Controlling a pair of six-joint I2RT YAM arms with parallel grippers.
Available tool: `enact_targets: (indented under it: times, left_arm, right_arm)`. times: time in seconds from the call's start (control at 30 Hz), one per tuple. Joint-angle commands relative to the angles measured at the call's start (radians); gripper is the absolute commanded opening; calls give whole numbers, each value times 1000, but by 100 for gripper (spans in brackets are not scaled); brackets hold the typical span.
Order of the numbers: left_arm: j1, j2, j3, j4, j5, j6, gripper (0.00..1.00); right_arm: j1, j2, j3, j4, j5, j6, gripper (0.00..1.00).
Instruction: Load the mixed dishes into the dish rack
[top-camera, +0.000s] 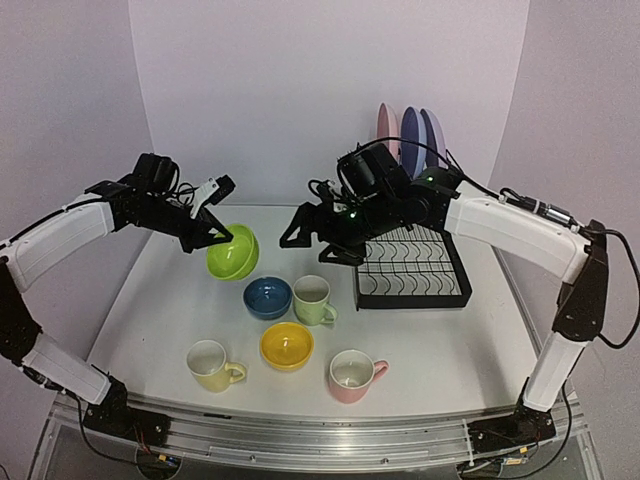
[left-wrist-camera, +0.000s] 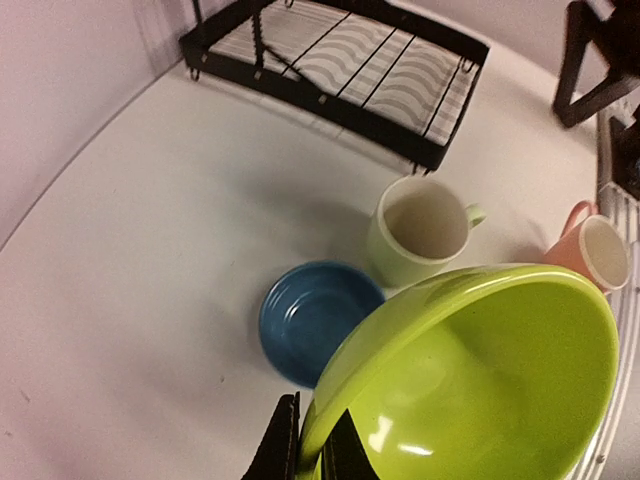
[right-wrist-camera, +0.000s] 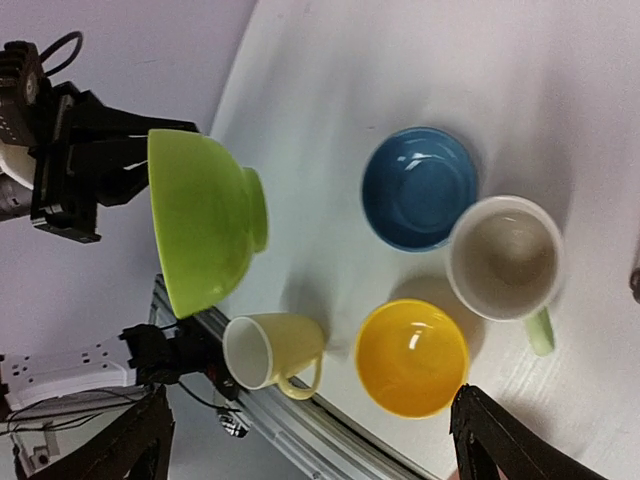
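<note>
While the left arm reaches in over the worktop (top-camera: 170, 300), its end effector (top-camera: 224, 237) is clenched on the rim of the green bowl (top-camera: 233, 252). The wrist view shows one finger (left-wrist-camera: 283, 452) outside the rim and the other inside. The bowl hangs tipped on its side, foot pointing away from the arm, and looks lifted clear of the surface at the left rear, well apart from the dish rack (top-camera: 415, 303).

The right end effector (top-camera: 315, 240) hovers between that bowl and the rack, fingers spread wide and gripping nothing. Its wrist camera looks down on the crockery below.

The rack sits at the right rear. Its lower tray lies bare where I can see it, and the right arm hides part of it. Three plates stand on edge in a row at its far side: the pink plate (top-camera: 384, 125), the blue plate (top-camera: 409, 130) and the lilac plate (top-camera: 432, 135).

On the worktop the dark blue bowl (top-camera: 267, 296) sits just beside the pale green mug (top-camera: 313, 299). Nearer me the yellow bowl (top-camera: 287, 345) lies between the yellow mug (top-camera: 210, 364) and the pink mug (top-camera: 352, 374). All five stand upright.
</note>
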Motion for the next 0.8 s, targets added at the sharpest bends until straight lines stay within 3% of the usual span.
enact_targets:
  times: [0.0,0.5,0.77]
  left_arm:
    - [-38,-56,36,147,232,-129,0]
    - [-92,-42,16,408,335,-215,0]
    - [-94,-89,-92,580,347,-271,0]
  right_arm:
    - [9,26,62,184,-196,-20,93]
    - [15,93,67,295,-263,36,93]
    - [16,25,-5,379,-201,49,76]
